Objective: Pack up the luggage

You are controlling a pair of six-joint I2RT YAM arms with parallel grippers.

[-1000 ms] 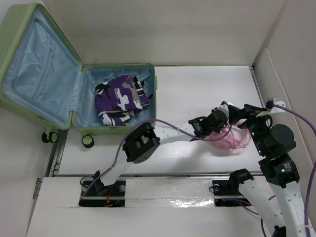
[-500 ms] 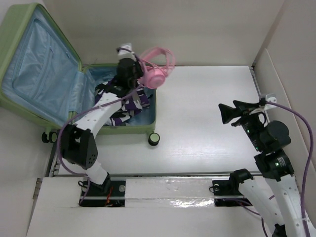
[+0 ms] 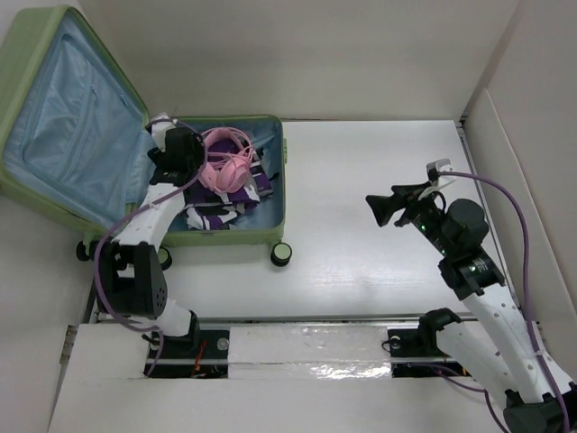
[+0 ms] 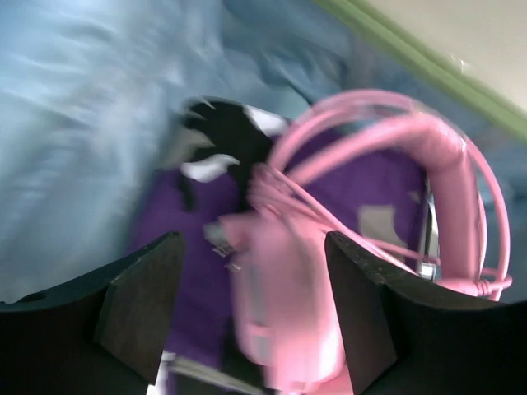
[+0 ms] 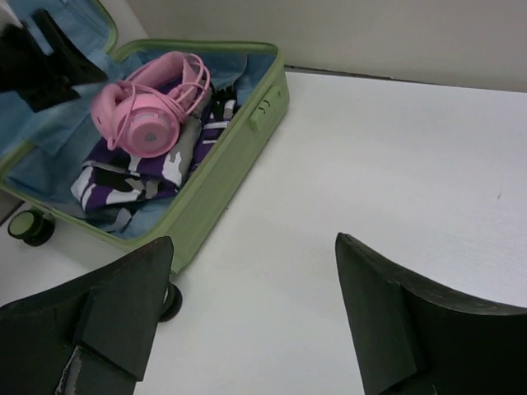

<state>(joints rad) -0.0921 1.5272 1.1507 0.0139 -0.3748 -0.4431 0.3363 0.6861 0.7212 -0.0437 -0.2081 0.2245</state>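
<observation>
Now the pink headphones (image 3: 230, 170) lie inside the luggage (image 3: 236, 238), a moment after I had them dangling above its far rim. The open green case sits at the table's (image 3: 361, 162) far-left corner, its blue-lined lid (image 3: 68, 117) tipped back to the left. The headset rests on the purple camouflage garment (image 3: 215, 215) already in the base half. I read that as a second item delivered; the handover out on the right side of the table a second ago has paid off.

The left gripper (image 4: 254, 247) hovers low over the base half near the hinge. Its jaws are spread wide in the wrist view, one on each side of the headset and gripping nothing. From the right wrist camera it sits apart from the earcups, so I take the release as complete. That arm reaches forward from its base with a bent elbow, its forearm crossing over the case's near rim.

The right gripper (image 5: 254, 247) has drifted a little toward the table's middle, well apart from the case. Its jaws are parted and empty over bare white board, aimed at the suitcase. I see nothing else waiting to be packed.
</observation>
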